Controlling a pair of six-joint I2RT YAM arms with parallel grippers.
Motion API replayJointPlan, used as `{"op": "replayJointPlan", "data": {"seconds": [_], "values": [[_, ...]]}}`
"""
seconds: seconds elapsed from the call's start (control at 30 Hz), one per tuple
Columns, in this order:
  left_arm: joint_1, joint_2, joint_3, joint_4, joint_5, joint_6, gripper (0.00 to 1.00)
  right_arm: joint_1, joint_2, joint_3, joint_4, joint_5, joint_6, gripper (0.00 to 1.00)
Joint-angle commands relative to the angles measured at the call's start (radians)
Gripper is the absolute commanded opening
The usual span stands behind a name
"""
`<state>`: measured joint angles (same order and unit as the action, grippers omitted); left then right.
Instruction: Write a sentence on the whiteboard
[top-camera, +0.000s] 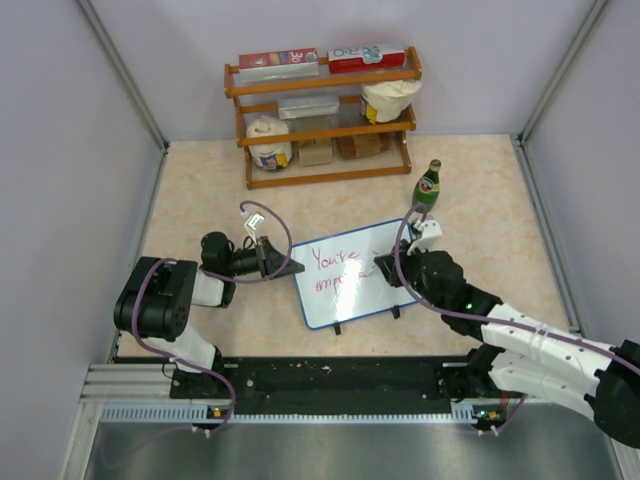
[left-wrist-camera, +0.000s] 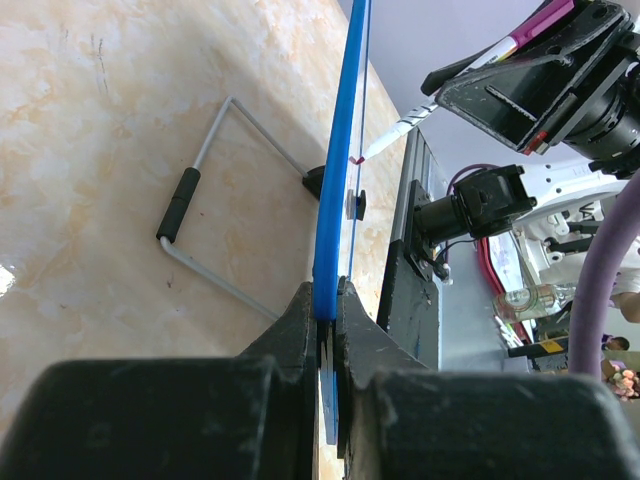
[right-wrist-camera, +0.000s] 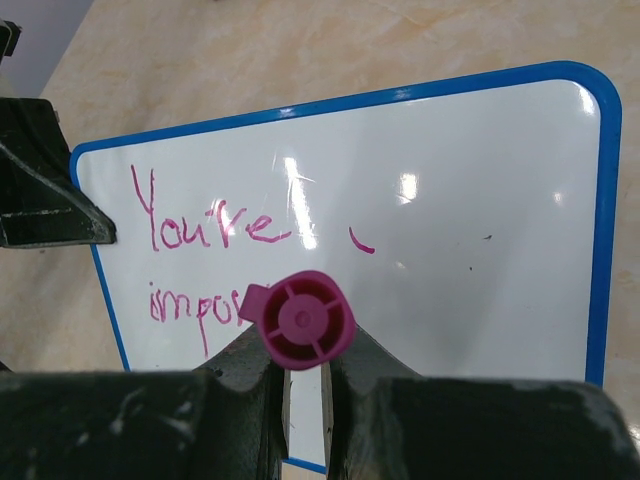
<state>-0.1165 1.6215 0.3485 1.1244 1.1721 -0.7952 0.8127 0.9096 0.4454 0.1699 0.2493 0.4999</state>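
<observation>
So the left gripper (top-camera: 276, 262) is clamped on the whiteboard (top-camera: 362, 285) at its 9 o'clock edge, probably bracing it so the right gripper (top-camera: 384, 266), squeezing the pink marker (right-wrist-camera: 298, 320), can write.

Top view: high behind the arm bases (top-camera: 330, 385), looking down on the whole desk (top-camera: 480, 200). Left wrist: close, edge-on to the whiteboard (left-wrist-camera: 330, 200). Right wrist: close, facing its written side. All share it.
</observation>
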Motion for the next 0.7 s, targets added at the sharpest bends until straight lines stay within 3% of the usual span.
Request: {"op": "replayJointPlan", "data": {"seconds": [0.0,0.67], "values": [[0.015,0.012,-0.003,0.051,-0.052,0.051,0.00,-0.015,-0.034,-0.011,-0.010,0.007,-0.012,0.00],[0.015,0.014,-0.003,0.051,-0.051,0.051,0.00,-0.020,-0.034,0.047,0.046,0.053,-0.012,0.00]]}}
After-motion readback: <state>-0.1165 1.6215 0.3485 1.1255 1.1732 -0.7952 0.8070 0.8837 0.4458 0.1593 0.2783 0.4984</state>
